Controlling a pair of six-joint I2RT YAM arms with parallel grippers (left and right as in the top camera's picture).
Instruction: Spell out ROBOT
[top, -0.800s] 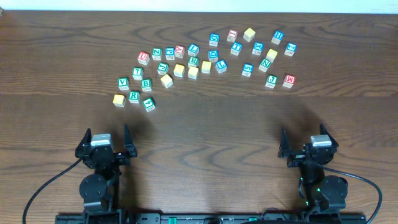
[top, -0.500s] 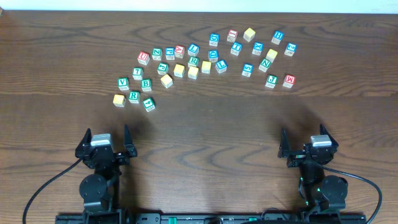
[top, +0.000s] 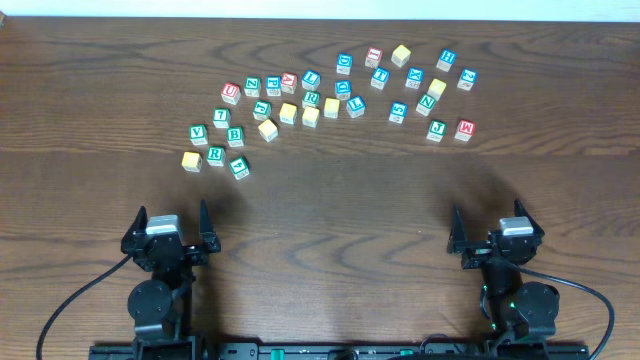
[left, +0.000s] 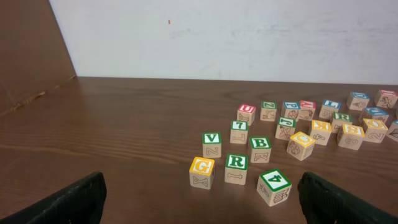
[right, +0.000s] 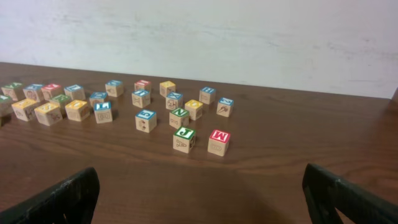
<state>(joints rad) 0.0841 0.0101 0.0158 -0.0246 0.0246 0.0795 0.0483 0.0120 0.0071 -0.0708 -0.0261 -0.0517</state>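
**Both grippers open and empty, blocks lying scattered**

A dark wooden table (top: 330, 215), seen from above. The left gripper (top: 172, 213) and the right gripper (top: 488, 212) sit at the near edge, well apart from each other. Each has its jaws spread wide and holds nothing.

Small lettered blocks (top: 343, 88) lie scattered across the far half, well clear of both grippers. At the left end of the scatter, the green R (top: 215, 154) lies near the front. A yellow block (top: 191, 160) is just beside it on its left, and the green B (top: 235, 135) is just behind it, with a green V (top: 198, 133) close by. More yellow blocks (top: 288, 112) sit mid-scatter. Blue-edged blocks (top: 379, 76) lie farther right, their letters too small to read. The word is not yet laid out.
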